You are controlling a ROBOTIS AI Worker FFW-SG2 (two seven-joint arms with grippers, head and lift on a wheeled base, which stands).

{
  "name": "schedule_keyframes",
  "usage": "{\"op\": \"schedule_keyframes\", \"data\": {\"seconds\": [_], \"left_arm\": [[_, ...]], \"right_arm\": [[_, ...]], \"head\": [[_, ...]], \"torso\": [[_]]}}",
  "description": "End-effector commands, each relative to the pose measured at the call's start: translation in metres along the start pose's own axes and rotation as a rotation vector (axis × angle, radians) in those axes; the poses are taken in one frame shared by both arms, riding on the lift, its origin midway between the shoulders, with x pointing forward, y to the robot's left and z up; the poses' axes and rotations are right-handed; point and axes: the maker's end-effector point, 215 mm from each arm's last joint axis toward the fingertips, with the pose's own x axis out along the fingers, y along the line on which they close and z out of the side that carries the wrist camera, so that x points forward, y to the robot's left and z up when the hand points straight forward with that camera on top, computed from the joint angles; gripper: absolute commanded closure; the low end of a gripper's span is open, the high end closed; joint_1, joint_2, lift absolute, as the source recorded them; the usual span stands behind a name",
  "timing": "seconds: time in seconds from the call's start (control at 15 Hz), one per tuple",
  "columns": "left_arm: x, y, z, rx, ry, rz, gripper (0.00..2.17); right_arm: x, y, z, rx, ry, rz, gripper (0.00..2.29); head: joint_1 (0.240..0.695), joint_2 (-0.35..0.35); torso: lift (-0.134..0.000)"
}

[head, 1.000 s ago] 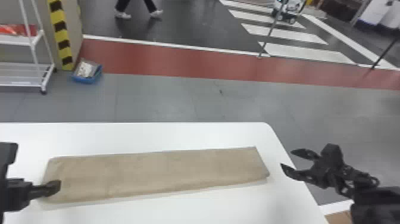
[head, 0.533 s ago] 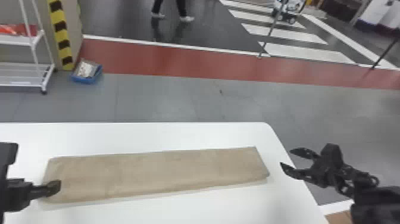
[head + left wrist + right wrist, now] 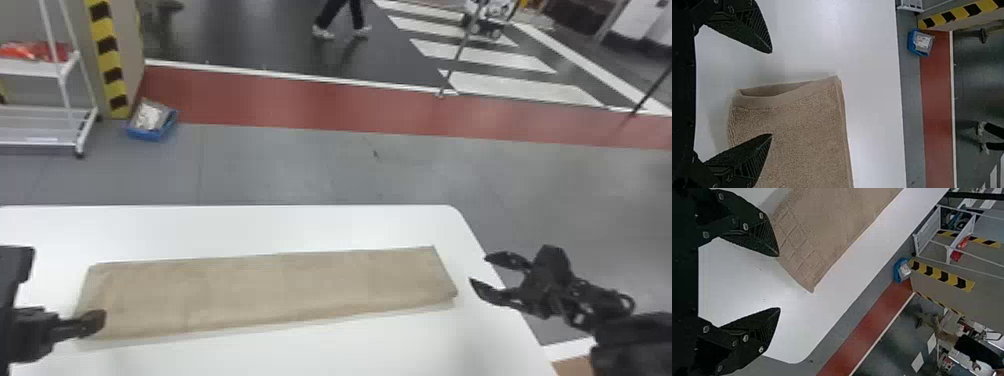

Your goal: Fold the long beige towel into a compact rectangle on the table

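Head view up, and we have the beige towel (image 3: 270, 290) lying flat across the white table (image 3: 225, 230) as 1 long strip, slanting a little away from us toward its right end. Over on the left, we find the left gripper (image 3: 60, 325) right at that end, 1 finger over the cloth near the corner. Across to the right, the right gripper (image 3: 480, 270) sits near the other end, above the table's side edge, its 2 fingers partly open and pointing toward the towel.

Left wrist view now, and what a gap we've got! Both fingers of the left gripper (image 3: 772, 94) stand wide apart, 1 above the towel, 1 beyond its end over the table. We can see folded layers at that end, with a small pocket between them. Whether the finger touches the cloth, we can't tell.

Over to the right wrist view, and we see the right gripper (image 3: 779, 282) partly open, nothing between its fingers; 1 tip appears beside the towel's end, where we spot a woven grid in the cloth.

Beyond the table, we've got a blue tray (image 3: 150, 134) on the floor, a white rack (image 3: 37, 125) beside a yellow-and-black striped post (image 3: 107, 55), and a red floor strip (image 3: 310, 105).
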Motion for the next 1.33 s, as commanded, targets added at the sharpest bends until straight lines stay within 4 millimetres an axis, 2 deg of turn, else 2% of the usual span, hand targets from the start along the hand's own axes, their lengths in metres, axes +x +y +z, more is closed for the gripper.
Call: {"op": "schedule_keyframes", "data": {"seconds": [0.0,0.07,0.53,0.8,1.27], "left_arm": [[-0.003,0.0,-0.004,-0.001,0.004,-0.004,0.14],[-0.004,0.003,-0.011,-0.004,0.025,-0.001,0.14],[-0.012,0.004,-0.024,-0.016,0.064,-0.001,0.14],[-0.013,0.003,-0.023,-0.014,0.065,-0.003,0.14],[-0.013,0.002,-0.025,-0.012,0.074,-0.004,0.14]], "right_arm": [[0.004,0.013,-0.005,-0.015,0.021,0.032,0.47],[0.008,0.02,-0.005,-0.033,0.029,0.053,0.47],[0.025,0.05,-0.01,-0.13,0.086,0.132,0.47],[0.032,0.059,-0.01,-0.149,0.104,0.16,0.47],[0.054,0.072,-0.01,-0.176,0.182,0.213,0.53]], "head": [[0.695,-0.291],[0.695,-0.289],[0.695,-0.264],[0.695,-0.25],[0.695,-0.233]], "torso": [[0.0],[0.0],[0.0],[0.0],[0.0]]}}
